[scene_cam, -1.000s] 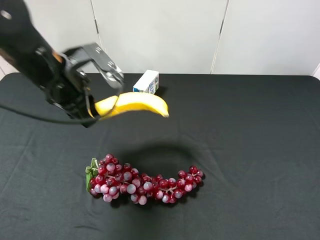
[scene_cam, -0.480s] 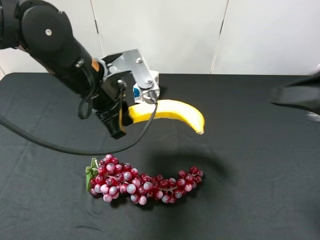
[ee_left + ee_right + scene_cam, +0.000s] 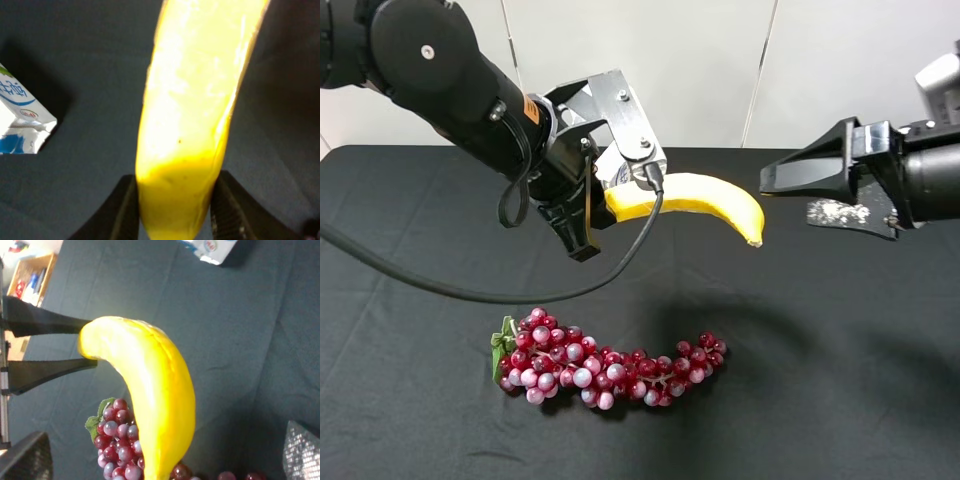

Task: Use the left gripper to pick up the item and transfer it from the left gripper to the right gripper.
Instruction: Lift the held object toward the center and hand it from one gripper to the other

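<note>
Tabletop (image 3: pixel 840 350), black cloth: no change from half a second ago.

Left gripper (image 3: pixel 608 205) has moved further right and slightly up. Its jaws are clamped on one end of the banana (image 3: pixel 705 193), which rides with it in mid-air, clear of the cloth. Right gripper (image 3: pixel 788 200) was only a blur at the right edge half a second ago. It is now well into the high view, jaws spread wide and facing the banana's free tip. The tip lies just short of them, not touching. Grape bunch (image 3: pixel 610 370) sits in the same spot; the banana's shadow on the cloth behind it has shifted right.

Right arm is cut by the frame edge. Carton (image 3: pixel 20 120), earlier peeking out behind the silver bracket, is now mostly covered in the high view. It also shows in the wrist views, cropped in both. In the left wrist view the gripping fingers (image 3: pixel 232 212) are partly seen and the banana's far end runs out of frame. In the right wrist view the banana's tip is cut off.

Banana is plain yellow and smooth, a long arch held roughly level. The free end droops to a point, and there are a few tiny specks near the held end.
</note>
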Tool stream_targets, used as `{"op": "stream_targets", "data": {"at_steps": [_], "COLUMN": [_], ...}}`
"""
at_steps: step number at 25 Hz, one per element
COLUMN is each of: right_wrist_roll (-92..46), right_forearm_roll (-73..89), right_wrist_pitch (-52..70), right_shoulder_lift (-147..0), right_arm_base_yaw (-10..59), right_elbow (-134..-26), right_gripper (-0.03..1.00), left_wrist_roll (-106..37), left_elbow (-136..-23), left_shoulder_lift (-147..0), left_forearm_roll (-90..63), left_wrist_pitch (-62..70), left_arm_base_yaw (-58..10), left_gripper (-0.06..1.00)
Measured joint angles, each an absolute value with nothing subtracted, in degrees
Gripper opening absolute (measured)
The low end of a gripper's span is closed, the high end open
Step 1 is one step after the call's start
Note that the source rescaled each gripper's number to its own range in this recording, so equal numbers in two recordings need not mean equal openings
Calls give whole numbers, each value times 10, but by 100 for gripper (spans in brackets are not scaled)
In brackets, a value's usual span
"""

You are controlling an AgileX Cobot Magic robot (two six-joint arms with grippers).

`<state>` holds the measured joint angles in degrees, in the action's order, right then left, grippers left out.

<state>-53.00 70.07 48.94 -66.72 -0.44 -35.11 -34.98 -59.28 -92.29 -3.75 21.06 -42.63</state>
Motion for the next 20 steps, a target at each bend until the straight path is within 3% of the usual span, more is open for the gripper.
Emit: {"op": "stream_targets", "data": {"at_steps": [8,20], "right_wrist_roll": [-575,-601], "right_forearm_roll": [716,722], "right_wrist_pitch": [488,429], "right_shoulder_lift": [-732,-803], "right_arm_base_yaw": [3,122], "right_elbow": [-397,-434], "right_gripper": [100,100], "left_wrist_roll": [-350,-350], "left_elbow": [-593,-593], "left_shoulder_lift": [-923,-923], "left_forearm_roll": [-37,-37], "left_wrist_pitch": [198,193], "left_arm_base_yaw": [-426,-426], "left_gripper": [0,0]}}
